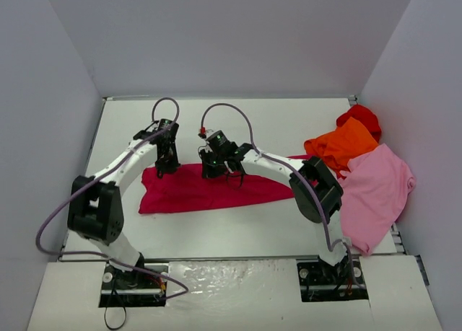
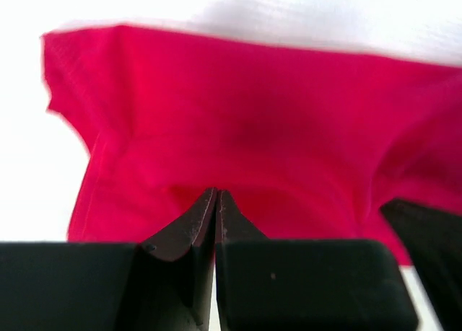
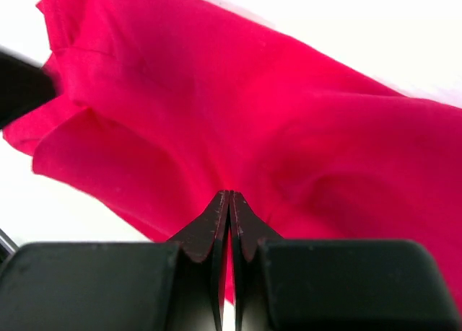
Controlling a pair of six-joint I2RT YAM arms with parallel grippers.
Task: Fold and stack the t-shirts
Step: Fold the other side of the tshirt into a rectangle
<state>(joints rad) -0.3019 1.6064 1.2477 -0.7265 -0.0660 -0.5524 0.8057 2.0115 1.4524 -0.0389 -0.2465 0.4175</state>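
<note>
The crimson t-shirt (image 1: 216, 190) lies spread as a long band across the middle of the white table (image 1: 238, 234). Both grippers are down on its far edge. My left gripper (image 1: 167, 165) (image 2: 216, 192) is shut, its tips pinching the crimson t-shirt (image 2: 274, 115) near its left end. My right gripper (image 1: 215, 169) (image 3: 229, 194) is shut on the same shirt (image 3: 253, 115) further right, and creases run into its tips. The orange (image 1: 339, 145), bright red (image 1: 361, 118) and light pink (image 1: 375, 187) t-shirts lie heaped at the right side.
Grey walls close in the table on the left, back and right. The pink shirt hangs over the table's right edge. Cables loop above both wrists. The arm bases (image 1: 130, 273) stand at the near edge.
</note>
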